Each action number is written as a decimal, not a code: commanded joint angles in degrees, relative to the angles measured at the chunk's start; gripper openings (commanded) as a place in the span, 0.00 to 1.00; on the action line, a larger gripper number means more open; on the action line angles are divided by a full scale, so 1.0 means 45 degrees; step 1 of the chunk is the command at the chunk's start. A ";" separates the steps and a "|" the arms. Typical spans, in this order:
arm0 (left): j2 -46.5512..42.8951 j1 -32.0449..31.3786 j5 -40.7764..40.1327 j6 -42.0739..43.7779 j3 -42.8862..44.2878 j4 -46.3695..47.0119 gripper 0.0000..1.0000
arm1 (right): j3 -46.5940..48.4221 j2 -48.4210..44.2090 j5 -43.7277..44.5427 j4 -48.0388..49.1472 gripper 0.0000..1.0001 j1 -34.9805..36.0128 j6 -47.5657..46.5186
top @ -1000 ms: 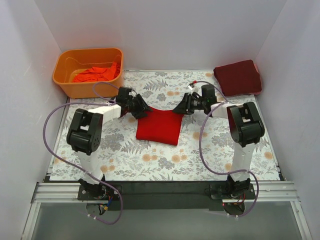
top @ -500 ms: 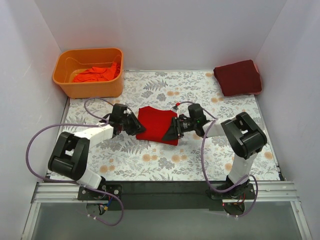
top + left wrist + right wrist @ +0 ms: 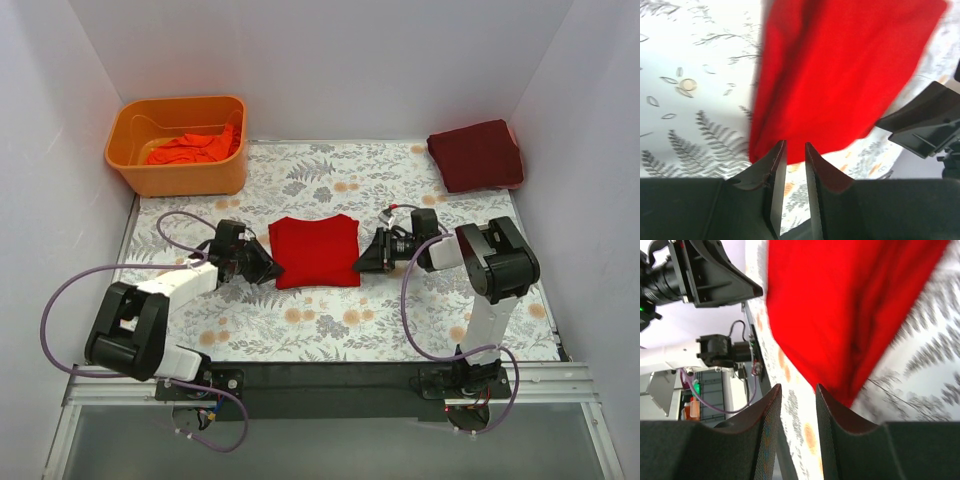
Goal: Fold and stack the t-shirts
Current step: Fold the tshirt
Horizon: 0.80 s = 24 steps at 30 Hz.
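A bright red t-shirt [image 3: 315, 250] lies folded into a flat square in the middle of the floral cloth. My left gripper [image 3: 268, 268] sits low at its left edge, with the jaws slightly apart and nothing between them. My right gripper [image 3: 362, 263] sits low at its right edge, open and empty. In the left wrist view the red shirt [image 3: 840, 75] lies just beyond my left gripper [image 3: 795, 150]. In the right wrist view the shirt [image 3: 850, 305] lies just beyond my right gripper [image 3: 798, 387]. A folded dark maroon t-shirt [image 3: 476, 155] rests at the back right.
An orange plastic tub [image 3: 135, 135] stands at the back left with a crumpled orange-red shirt [image 3: 190, 148] inside. White walls close in the table on three sides. Purple cables loop beside both arms.
Both grippers moved from the red shirt's far edge toward the near side. They then moved out to the shirt's left and right edges.
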 commanded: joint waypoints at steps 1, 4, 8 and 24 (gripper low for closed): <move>-0.0870 -0.0064 -0.0029 0.0043 0.0481 0.0338 0.22 | 0.0980 -0.0986 -0.0122 0.0430 0.40 0.0065 0.0378; -0.0150 0.0053 -0.0810 0.0336 0.1610 0.0592 0.22 | 0.2249 -0.0968 0.0443 0.0430 0.41 0.0084 0.0634; 0.1939 0.0502 -0.0695 0.0240 0.3292 0.1587 0.22 | 0.3832 0.0083 0.1807 0.0489 0.41 0.0065 0.1355; 0.7354 0.1342 -0.1086 0.0629 0.6227 0.2137 0.19 | 0.5984 0.4053 0.3492 0.0645 0.42 -0.0520 0.1787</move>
